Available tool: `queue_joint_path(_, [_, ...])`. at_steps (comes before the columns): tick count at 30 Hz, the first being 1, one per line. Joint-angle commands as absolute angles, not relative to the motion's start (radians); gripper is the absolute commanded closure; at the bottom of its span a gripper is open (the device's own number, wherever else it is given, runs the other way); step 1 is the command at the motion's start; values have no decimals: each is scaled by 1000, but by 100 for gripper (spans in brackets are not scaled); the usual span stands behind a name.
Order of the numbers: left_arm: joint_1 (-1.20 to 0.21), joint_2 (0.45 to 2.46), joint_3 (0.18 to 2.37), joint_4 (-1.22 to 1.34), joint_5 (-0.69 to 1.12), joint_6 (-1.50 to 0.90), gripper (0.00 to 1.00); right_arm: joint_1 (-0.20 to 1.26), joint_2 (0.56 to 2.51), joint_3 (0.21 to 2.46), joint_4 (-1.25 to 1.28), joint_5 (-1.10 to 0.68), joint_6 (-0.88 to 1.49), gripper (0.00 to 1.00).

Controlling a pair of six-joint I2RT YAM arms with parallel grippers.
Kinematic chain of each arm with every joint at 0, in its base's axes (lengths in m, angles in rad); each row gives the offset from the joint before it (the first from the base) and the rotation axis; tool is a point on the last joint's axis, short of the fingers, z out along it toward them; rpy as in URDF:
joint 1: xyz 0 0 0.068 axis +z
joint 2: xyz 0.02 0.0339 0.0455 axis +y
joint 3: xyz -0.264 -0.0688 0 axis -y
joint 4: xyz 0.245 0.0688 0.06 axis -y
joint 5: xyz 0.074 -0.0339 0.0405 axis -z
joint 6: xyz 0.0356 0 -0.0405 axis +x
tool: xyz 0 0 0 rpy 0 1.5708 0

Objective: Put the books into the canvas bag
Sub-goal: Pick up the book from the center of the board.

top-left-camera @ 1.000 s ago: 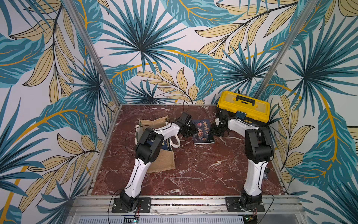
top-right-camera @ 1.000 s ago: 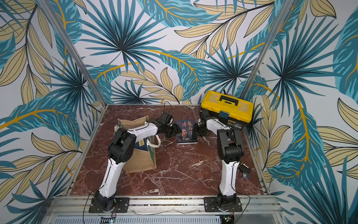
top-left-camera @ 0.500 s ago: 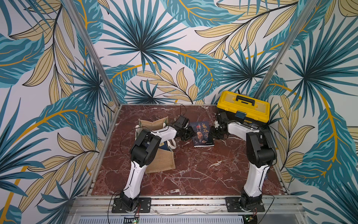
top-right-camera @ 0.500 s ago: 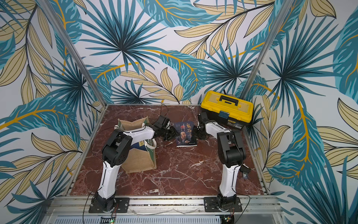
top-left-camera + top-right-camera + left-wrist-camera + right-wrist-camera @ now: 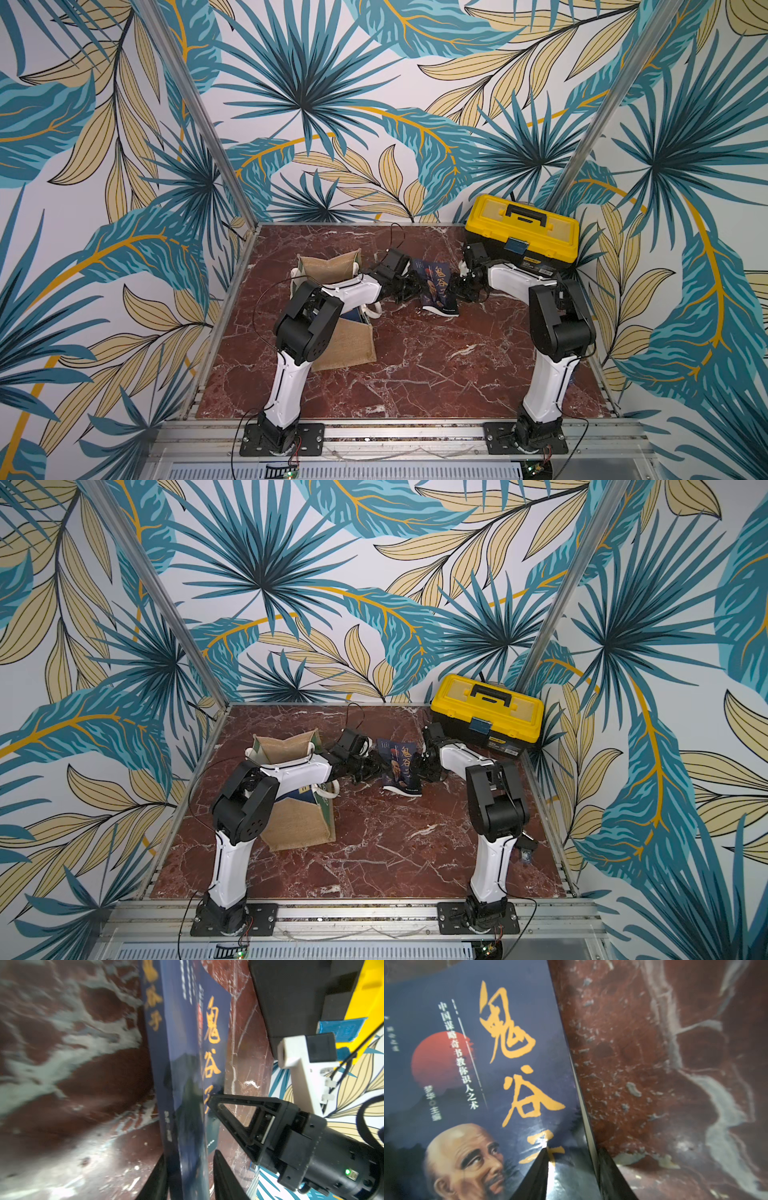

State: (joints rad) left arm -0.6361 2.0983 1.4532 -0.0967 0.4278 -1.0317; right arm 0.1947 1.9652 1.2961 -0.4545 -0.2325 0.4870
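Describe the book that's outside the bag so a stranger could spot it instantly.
On the red marble tabletop, look left of the yellow-and-black plastic toolbox. Tilted between the left gripper and right gripper is a navy paperback. Orange title, red sun, bald bearded man: the only book outside the tan canvas bag.

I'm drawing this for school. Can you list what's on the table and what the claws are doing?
Table: red marble top
Book: navy paperback book with orange Chinese title, tilted up between both claws
Left claw: closing on its spine edge
Right claw: straddles opposite edge; grip unclear
Bag: tan canvas bag with white handles, standing open, another navy book inside
Toolbox: yellow-and-black plastic toolbox, closed, back corner
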Motion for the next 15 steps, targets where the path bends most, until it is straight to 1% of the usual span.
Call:
queue_joint_path(1, [-684, 2085, 1444, 50, 525, -1053, 64, 255, 2007, 1246, -568, -339, 496, 59])
queue_joint_path(6, [-688, 2089, 1446, 64, 515, -1053, 64, 256, 2006, 1247, -577, -340, 494, 60])
queue_joint_path(10, [-687, 2066, 1425, 64, 495, -1037, 80, 257, 1988, 1248, -584, -333, 497, 60])
queue_joint_path(15, [-681, 2021, 1418, 36, 494, -1004, 95, 258, 1921, 1267, -618, -322, 497, 60])
